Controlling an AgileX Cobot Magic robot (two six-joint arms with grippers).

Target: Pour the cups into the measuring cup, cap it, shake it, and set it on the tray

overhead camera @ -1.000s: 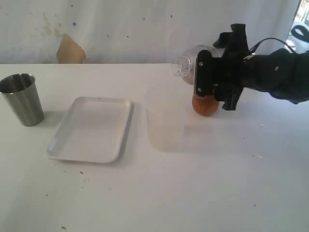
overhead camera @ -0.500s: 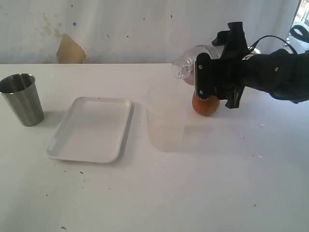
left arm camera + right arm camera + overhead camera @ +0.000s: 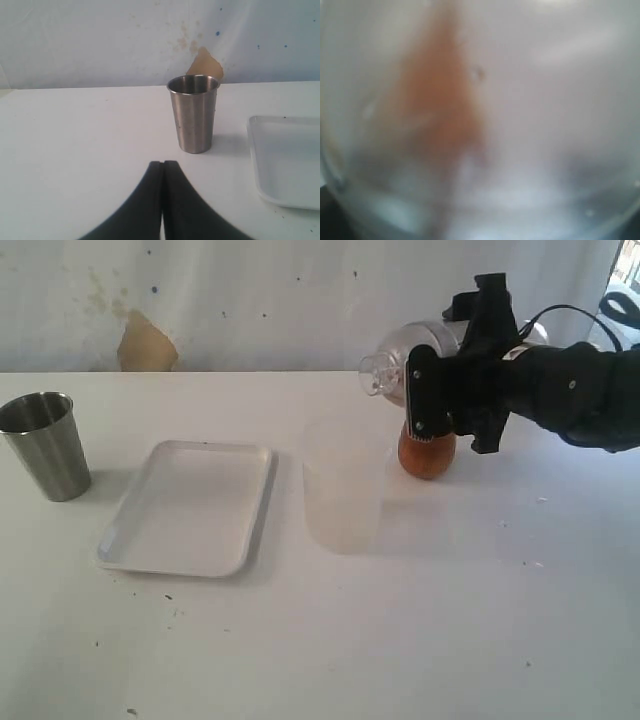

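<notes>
We see the right fingers [image 3: 420, 390] clamping the clear round bottle [image 3: 395, 362] sideways, its neck toward the left edge of the table [image 3: 450, 620], above the upright reddish-brown wooden cup [image 3: 427, 458]. The left fingers [image 3: 150, 200] are pressed together, holding nothing.

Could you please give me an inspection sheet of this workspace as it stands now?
Surface: white table, a few small dark specks.
Job's things: steel tumbler upright, left of the white tray, which holds nothing; clear measuring cup uncapped, mid-table; wooden cup to its right.
Clutter: nothing seen.
Hands: right hand holds the clear round bottle off the table, near the wooden cup; left hand shut, empty, facing the tumbler.
Cables: black cable over the right arm.
Surroundings: pale wall with a brown patch.
</notes>
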